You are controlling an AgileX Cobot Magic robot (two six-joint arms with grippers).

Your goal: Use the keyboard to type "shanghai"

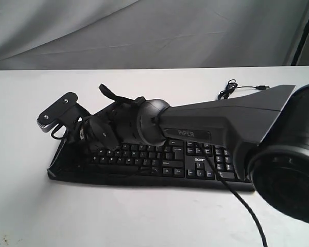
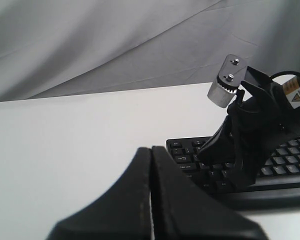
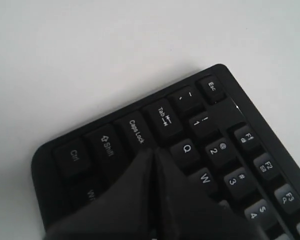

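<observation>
The black keyboard (image 1: pixel 195 165) lies on the white table, its number pad and "acer" logo towards the right. My right arm reaches across it to its left end. The right gripper (image 3: pixel 154 151) is shut with nothing between its fingers. Its tips rest at the letter key beside Caps Lock, below Q; whether the key is pressed down I cannot tell. The left wrist view shows this right gripper (image 2: pixel 204 149) on the keyboard (image 2: pixel 186 150). My left gripper (image 2: pixel 151 150) is shut and empty, over bare table off the keyboard's left end, and is not in the exterior view.
The keyboard's thin USB cable (image 1: pixel 230 90) coils on the table behind its right end. A cable from the right arm (image 1: pixel 237 198) trails over the keyboard's front edge. A grey cloth backdrop (image 1: pixel 144 31) hangs behind the table, and a black stand leg (image 1: pixel 303 33) is at the far right.
</observation>
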